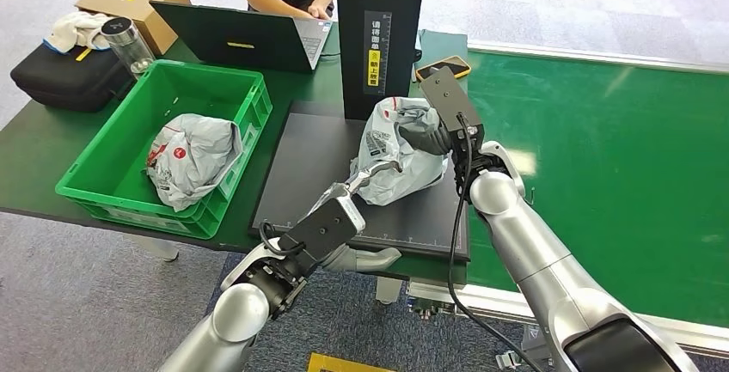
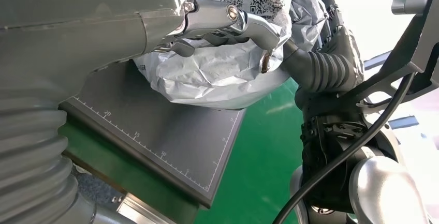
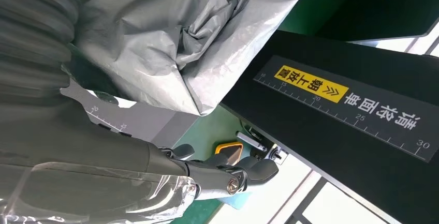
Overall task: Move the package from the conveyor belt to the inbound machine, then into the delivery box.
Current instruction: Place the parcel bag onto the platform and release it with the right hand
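From the head view, a dark green tabletop (image 1: 34, 153) stands on grey carpet, carrying a green crate (image 1: 94, 179) with a crumpled grey bag (image 1: 191, 159) in it, a laptop (image 1: 241, 35) with a person seated behind it, and the inbound machine: a black scanning pad (image 1: 309, 174) with a black upright post (image 1: 378, 28). To the right runs the bright green conveyor belt (image 1: 619, 157). The grey package (image 1: 397, 159) is over the pad, held between both hands: the right hand (image 1: 427, 136) grips its far side, and the left hand (image 1: 365, 183) has its fingers against the near lower edge. The left wrist view adds that the package's underside appears lifted off the pad, a QR label facing up, left fingers (image 2: 248, 25) curled onto the package. The right wrist view shows the yellow label on the post and the right hand's fingers (image 3: 243, 175) at the package.
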`<action>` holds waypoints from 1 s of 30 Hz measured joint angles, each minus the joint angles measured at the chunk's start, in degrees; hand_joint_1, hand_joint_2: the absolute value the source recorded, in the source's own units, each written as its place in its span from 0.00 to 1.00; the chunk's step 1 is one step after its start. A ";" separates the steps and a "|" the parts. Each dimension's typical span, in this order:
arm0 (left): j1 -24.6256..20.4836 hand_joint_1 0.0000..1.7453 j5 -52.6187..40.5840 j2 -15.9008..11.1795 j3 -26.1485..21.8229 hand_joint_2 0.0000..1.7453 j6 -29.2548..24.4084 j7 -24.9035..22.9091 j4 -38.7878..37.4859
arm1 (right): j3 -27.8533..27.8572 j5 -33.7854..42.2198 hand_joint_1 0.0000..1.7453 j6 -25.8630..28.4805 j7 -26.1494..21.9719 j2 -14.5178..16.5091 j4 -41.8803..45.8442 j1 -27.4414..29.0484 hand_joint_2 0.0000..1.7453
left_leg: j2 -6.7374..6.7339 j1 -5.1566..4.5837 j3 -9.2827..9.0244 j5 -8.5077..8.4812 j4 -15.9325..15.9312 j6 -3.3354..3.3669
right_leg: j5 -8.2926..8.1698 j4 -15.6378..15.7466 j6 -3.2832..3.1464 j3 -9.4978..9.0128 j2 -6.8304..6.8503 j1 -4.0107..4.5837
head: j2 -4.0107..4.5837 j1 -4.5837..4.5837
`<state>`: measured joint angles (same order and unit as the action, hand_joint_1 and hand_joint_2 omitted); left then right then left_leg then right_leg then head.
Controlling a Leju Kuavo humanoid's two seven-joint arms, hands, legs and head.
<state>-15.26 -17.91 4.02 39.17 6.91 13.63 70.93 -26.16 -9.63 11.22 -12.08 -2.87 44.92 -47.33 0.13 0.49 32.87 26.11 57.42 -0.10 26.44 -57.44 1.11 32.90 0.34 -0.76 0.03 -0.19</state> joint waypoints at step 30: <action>3.54 0.00 -2.93 -0.56 -1.93 1.00 -1.29 0.03 1.22 | 15.11 6.13 0.00 -1.28 -9.47 -0.79 52.89 42.87 1.00 | 0.06 0.00 0.00 0.07 -0.04 -0.04 | 0.08 0.02 -0.04 0.00 0.06 0.00 | 0.00 0.00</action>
<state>-11.72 -20.84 3.46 37.24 5.62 13.67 72.15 -11.05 -3.51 9.93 -21.56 -3.67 97.81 -4.46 0.19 0.49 32.87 26.18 57.39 -0.13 26.52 -57.42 1.07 32.90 0.40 -0.75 0.03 -0.19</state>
